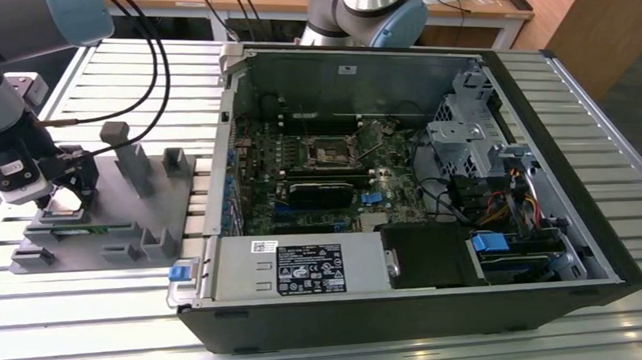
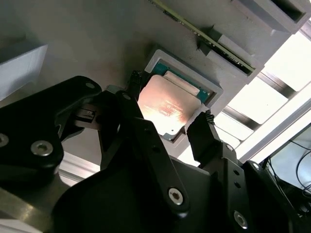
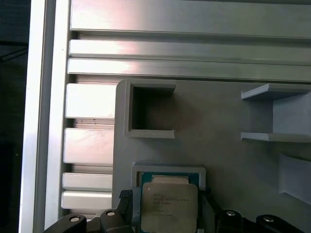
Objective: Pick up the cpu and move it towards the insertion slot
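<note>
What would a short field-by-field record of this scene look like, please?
tool: low over the grey fixture at the exterior view's left, directly above the cpu
cpu: lying flat in a square recess of the grey fixture, metal top up
insertion slot: inside the open computer case, well away from the tool, toward the exterior view's right
task state: cpu at the grey fixture, not yet moved to the insertion slot
</note>
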You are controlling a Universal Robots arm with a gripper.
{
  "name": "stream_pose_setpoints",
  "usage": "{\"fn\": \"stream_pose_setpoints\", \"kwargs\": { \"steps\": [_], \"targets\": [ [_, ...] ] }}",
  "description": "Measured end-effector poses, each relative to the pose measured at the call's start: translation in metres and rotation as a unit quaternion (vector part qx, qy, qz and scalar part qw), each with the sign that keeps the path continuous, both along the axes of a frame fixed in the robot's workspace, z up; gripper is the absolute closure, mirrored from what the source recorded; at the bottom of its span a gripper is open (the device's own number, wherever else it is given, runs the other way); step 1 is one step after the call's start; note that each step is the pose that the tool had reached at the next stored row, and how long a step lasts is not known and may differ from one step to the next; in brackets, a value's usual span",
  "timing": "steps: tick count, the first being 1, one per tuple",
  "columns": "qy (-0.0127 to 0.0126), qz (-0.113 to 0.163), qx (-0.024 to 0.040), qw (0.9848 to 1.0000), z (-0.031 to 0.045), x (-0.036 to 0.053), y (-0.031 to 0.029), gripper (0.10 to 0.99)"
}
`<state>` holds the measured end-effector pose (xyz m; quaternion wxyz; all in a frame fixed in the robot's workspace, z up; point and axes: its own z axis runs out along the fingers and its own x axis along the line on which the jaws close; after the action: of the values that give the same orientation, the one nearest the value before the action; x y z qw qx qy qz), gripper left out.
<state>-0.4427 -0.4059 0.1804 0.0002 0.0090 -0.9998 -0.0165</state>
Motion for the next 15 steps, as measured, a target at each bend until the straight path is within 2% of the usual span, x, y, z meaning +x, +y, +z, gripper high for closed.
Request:
{"fn": "stream_pose_setpoints", "kwargs": {
  "steps": [3, 4, 15],
  "targets": [
    [0.0, 0.0, 0.0, 1.0, -0.0001, 0.0, 0.0, 0.443],
    [-0.0001, 0.0, 0.0, 1.0, -0.0001, 0.0, 0.0, 0.514],
    [-0.0001, 0.0, 0.0001, 1.0, 0.0008, 0.0001, 0.0, 0.541]
  ]
}}
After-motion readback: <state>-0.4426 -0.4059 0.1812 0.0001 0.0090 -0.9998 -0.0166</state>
